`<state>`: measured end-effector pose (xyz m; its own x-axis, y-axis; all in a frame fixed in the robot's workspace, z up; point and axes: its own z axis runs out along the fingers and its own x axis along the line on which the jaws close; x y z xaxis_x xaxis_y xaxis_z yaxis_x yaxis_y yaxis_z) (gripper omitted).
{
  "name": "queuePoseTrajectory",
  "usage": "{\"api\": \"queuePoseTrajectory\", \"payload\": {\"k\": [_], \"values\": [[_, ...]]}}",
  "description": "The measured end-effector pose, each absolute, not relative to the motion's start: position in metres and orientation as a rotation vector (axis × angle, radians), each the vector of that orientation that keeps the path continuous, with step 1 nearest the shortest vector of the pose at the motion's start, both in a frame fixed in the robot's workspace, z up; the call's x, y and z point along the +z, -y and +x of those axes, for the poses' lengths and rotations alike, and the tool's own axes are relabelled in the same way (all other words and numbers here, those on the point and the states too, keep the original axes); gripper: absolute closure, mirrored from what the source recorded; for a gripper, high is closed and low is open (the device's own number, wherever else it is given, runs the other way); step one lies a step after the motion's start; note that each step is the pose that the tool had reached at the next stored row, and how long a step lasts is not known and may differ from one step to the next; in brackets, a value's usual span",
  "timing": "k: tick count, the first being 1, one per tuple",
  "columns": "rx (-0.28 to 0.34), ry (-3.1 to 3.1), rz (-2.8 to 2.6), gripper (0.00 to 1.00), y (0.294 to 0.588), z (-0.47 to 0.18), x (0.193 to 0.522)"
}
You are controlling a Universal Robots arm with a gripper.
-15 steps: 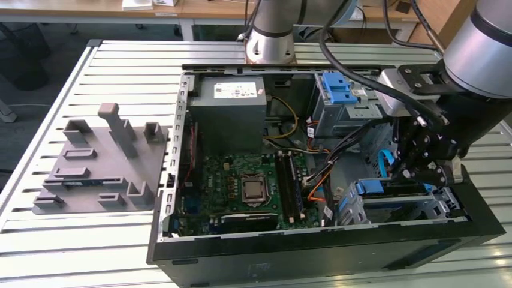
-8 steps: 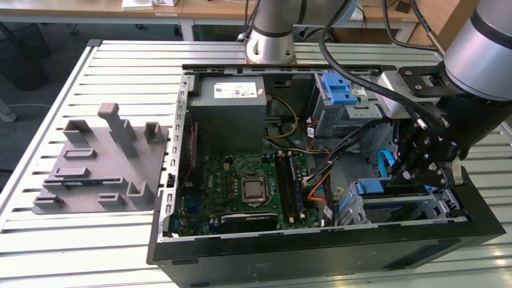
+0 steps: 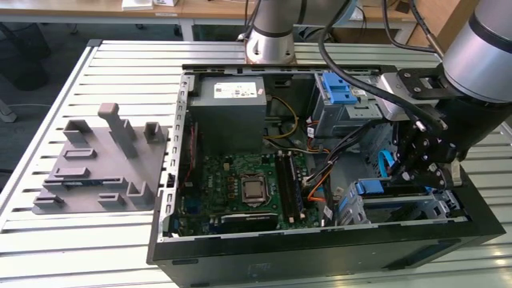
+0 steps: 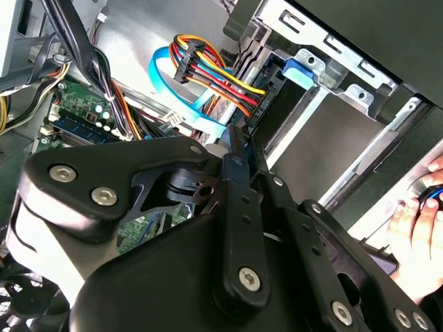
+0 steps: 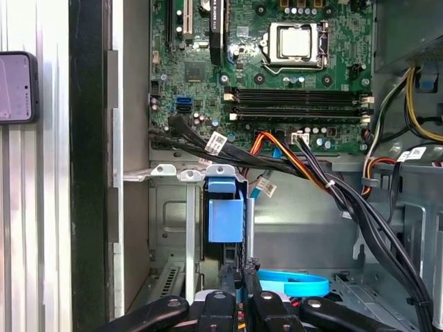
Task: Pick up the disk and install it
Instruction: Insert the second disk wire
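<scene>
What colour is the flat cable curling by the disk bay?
Light blue flat cable, clearest in the second wrist view.

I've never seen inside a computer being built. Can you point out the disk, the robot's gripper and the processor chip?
disk (image 5: 225,220): first wrist view, on its blue bracket.
gripper (image 3: 422,171): exterior view, between its fingertips above the drive cage.
processor chip (image 3: 253,190): exterior view, on its silver top.

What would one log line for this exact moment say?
gripper: low inside computer case | at drive bay | disk: upright in bay, blue bracket showing

Slatted metal table (image 3: 48,240); wooden desks (image 3: 200,9) behind; dark floor (image 3: 32,66) at exterior view's left.
</scene>
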<state>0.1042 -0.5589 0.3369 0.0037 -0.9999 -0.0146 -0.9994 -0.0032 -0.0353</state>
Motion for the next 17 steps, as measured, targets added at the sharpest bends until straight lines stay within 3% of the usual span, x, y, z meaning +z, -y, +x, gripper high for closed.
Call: {"api": "queuePoseTrajectory", "payload": {"k": [17], "values": [[-0.021,-2.192,-2.199,0.83,0.5589,0.1057,0.3343]]}}
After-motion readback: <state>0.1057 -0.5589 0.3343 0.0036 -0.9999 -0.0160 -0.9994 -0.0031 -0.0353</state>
